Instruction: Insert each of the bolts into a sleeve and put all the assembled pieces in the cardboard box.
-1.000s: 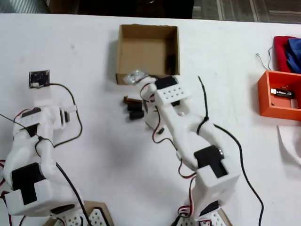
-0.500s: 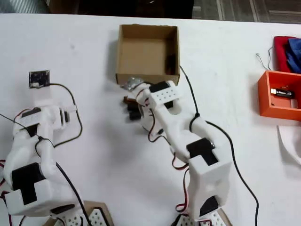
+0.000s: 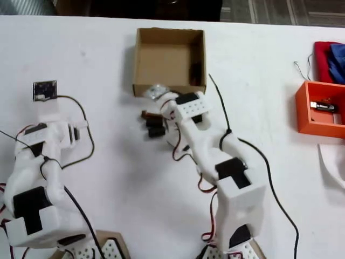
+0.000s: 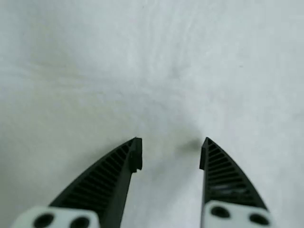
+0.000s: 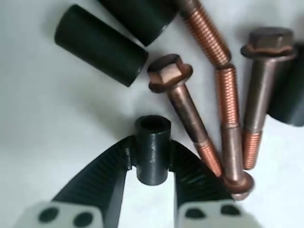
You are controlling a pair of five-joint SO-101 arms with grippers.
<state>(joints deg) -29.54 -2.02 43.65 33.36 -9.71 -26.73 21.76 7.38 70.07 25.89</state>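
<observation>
Overhead, the high view places the cardboard box (image 3: 167, 56) at the far middle of the surface (image 3: 108, 178), with a cluster of dark sleeves (image 3: 155, 128) just near of its near wall. The right arm (image 3: 215, 156) stretches over that cluster. The left arm (image 3: 38, 162) sits folded at the left, well apart from it. An orange bin (image 3: 315, 116) stands at the right edge.

Left wrist view: the left claw (image 4: 170, 152) is spread wide and empty above bare surface.

Right wrist view: the right claw (image 5: 152, 159) is closed on one black sleeve (image 5: 153, 137), its open bore facing the camera. A copper bolt (image 5: 183, 102) lies flat just beside it, head beyond the sleeve, threaded end alongside a claw finger. Other bolts (image 5: 259, 90) and loose sleeves (image 5: 99, 45) lie farther off.

The coming insertion probably turns on axes: the bolt lies flat and the bore stands upright, so one must be turned into line. The right arm is much the nearer. The right wrist view supplies the grip and the lie of the bolts; the high view supplies the cluster's place relative to the box.
</observation>
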